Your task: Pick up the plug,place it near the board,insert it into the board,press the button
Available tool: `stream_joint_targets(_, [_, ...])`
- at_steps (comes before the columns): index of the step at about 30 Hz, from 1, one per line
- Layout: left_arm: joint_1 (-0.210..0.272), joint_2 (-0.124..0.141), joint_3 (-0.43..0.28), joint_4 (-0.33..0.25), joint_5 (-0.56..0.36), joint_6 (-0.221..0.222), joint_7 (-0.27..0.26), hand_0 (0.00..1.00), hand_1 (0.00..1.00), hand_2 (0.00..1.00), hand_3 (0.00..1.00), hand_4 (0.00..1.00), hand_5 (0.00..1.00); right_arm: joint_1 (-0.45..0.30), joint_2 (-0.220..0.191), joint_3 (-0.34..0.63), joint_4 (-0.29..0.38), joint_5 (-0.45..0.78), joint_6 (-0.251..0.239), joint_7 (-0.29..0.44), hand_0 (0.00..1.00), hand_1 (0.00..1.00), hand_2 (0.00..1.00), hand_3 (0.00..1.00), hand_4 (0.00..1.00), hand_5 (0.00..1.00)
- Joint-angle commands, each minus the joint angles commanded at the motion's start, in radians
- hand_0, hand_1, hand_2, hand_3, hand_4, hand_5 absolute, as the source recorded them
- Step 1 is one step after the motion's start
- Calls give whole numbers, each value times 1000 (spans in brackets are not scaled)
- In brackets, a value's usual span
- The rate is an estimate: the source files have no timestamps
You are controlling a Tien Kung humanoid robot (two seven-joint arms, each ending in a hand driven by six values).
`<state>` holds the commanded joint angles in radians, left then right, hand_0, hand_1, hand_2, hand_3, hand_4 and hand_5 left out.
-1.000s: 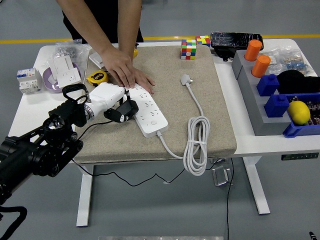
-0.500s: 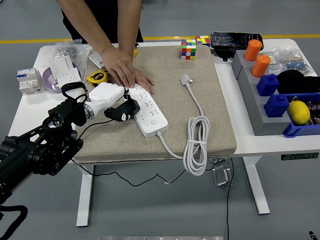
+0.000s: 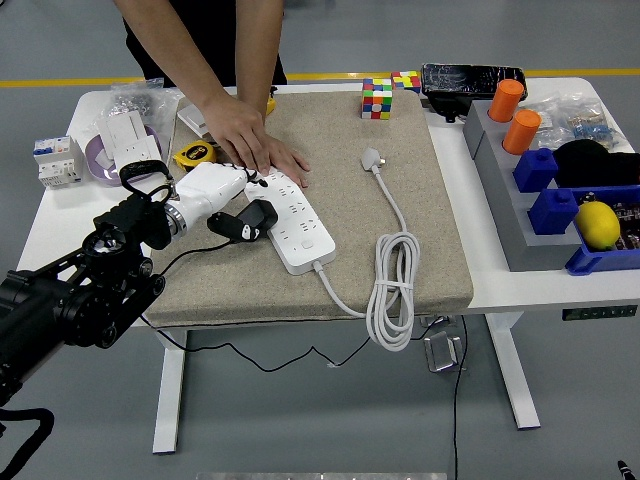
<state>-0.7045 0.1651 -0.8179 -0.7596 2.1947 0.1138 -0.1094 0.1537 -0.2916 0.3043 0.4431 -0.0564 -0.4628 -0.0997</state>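
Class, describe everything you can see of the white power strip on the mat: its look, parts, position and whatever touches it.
The power strip is a long white plastic bar with rows of dark socket slots and a button near its near end. It lies flat on the beige mat, running diagonally from far left to near right. A person's hand presses its far end. The robot's left hand holds a black plug against its left edge. Its white cable leaves the near end, coils, and ends in a white plug.
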Motion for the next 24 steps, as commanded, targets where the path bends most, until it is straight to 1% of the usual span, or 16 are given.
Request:
stream_joint_targets(2, [1,0,-3,-2,-5,-2,-2,693,859,839,812,939,500,0,0,-1,0,0,-1,0,960,846,782,796,998,998])
stream_joint_targets(3, [1,0,-4,-3,-7,-3,-3,710,875,853,823,998,623,-1,1,-1,0,0,-1,0,960,847,783,795,998,998])
stream_joint_targets(8, [8,3,-16,-13,-43,-17,-11,710,875,853,823,998,623,-3,1,1,1,-2,-1,1,960,847,783,795,998,998])
stream_joint_targets(9, [9,3,-18,-14,-54,-21,-14,755,913,884,852,998,806,-4,1,0,0,-1,-1,1,964,849,783,796,998,998])
stream_joint_targets(14, [16,4,-36,-22,-93,-28,-21,755,913,884,852,998,806,-8,0,-2,0,0,-2,0,964,849,783,796,998,998])
stream_joint_targets(15, [19,5,-45,-26,-100,-30,-22,795,935,900,878,998,974,-8,0,-2,0,0,-2,0,964,849,784,797,998,998])
stream_joint_targets(17, [28,7,-69,-41,-117,-31,-23,795,935,900,878,998,974,-7,1,0,0,-1,-2,0,964,849,784,797,998,998])
stream_joint_targets(20, [57,12,-128,-94,-153,-27,-15,795,935,900,878,998,974,-8,3,3,0,-3,-2,0,964,849,784,797,998,998])
stream_joint_targets(21, [67,13,-147,-112,-163,-26,-10,910,981,941,898,998,998,-9,3,4,0,-4,-3,1,964,850,784,797,998,998])
stream_joint_targets(22, [78,14,-167,-133,-174,-26,-4,910,981,941,898,998,998,-9,4,5,0,-5,-3,0,964,850,784,797,998,998])
stream_joint_targets(24, [117,16,-226,-206,-210,-34,25,910,981,941,898,998,998,-11,5,7,0,-6,-3,0,964,850,784,797,998,998])
